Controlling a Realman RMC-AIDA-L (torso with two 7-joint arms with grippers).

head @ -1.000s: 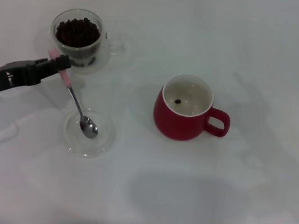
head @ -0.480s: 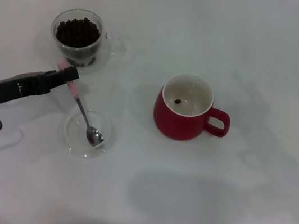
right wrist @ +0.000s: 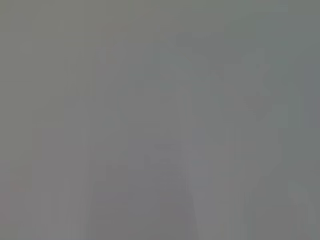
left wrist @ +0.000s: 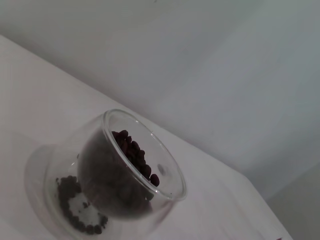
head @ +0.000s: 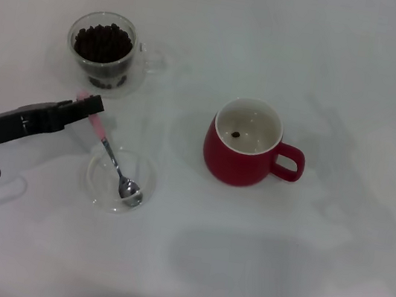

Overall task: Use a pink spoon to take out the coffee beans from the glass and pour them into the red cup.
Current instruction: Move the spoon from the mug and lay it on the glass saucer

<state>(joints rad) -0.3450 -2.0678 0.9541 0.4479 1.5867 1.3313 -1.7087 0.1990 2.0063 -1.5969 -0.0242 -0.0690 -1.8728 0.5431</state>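
The left gripper (head: 93, 107) is closed on the pale handle of the pink spoon (head: 115, 160). The spoon slants down, and its shiny bowl sits in a flat clear glass dish (head: 100, 179) near the left edge of the desk (head: 329, 275). The spoon bowl looks empty.

The glass (head: 106, 52) stands toward the far left corner of the desk, just behind the gripper. It is heaped with coffee beans (head: 103, 41), right up to the rim.

The red cup (head: 245, 153) stands near the middle of the desk, well apart from the glass. Only one bean (head: 236, 134) lies on its white inside.

The job is nearly done, and the spoon is being put down on the dish. Nearly all the beans are in the glass. There are no more scoops to carry over and tip into the cup.

The right gripper is not seen anywhere.
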